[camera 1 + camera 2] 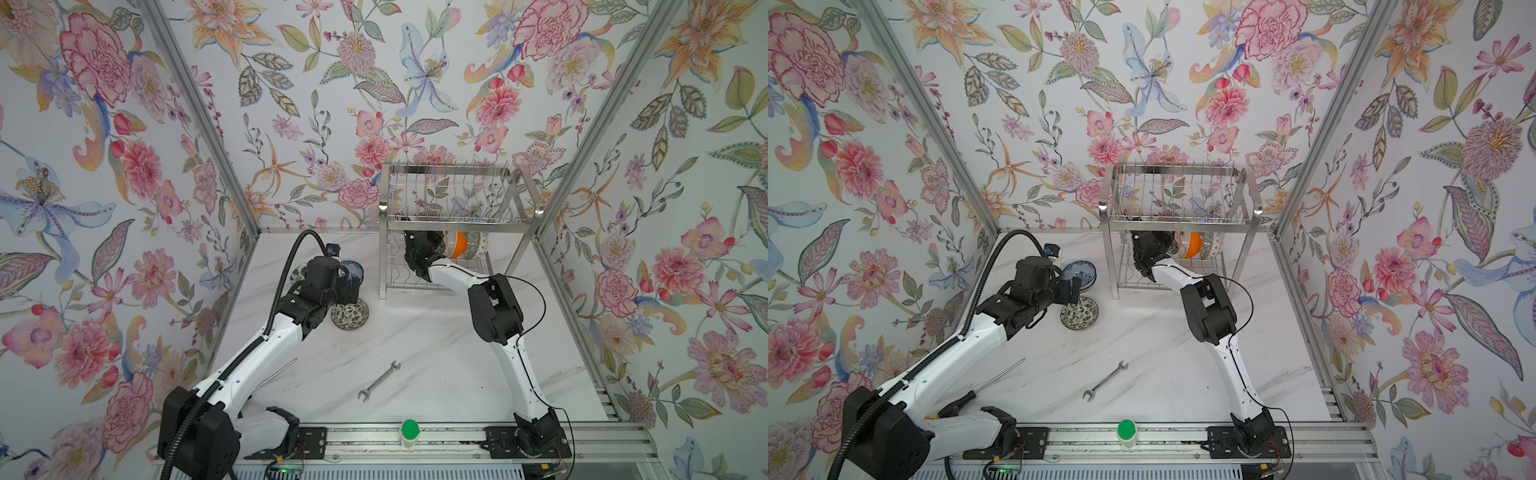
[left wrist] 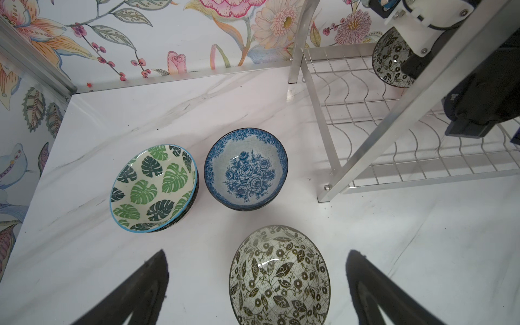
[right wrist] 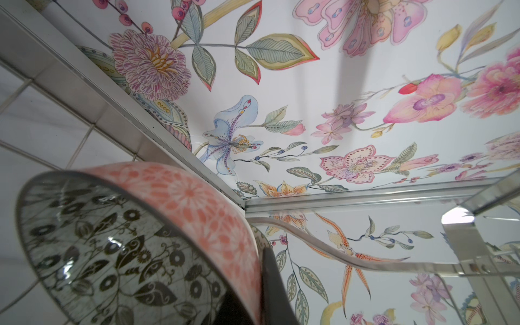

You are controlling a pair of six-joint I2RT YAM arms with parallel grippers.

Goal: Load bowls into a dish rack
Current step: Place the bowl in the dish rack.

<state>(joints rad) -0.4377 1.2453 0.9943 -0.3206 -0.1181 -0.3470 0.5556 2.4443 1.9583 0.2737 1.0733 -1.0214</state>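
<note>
White marble tabletop (image 1: 415, 345): left gripper (image 2: 257, 253) spread wide over black-and-white floral ceramic bowl (image 2: 278, 278); right gripper (image 1: 438, 246) clamps pink-sided floral bowl (image 3: 197, 202) inside steel wire dish rack (image 1: 453, 217) at far edge.

Robot test booth: aluminium frame (image 1: 203, 120), wallpapered walls (image 1: 332, 83).

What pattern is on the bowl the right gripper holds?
Black-and-white leaves and flowers inside, pink floral outside. The held bowl shows best in the right wrist view.
</note>
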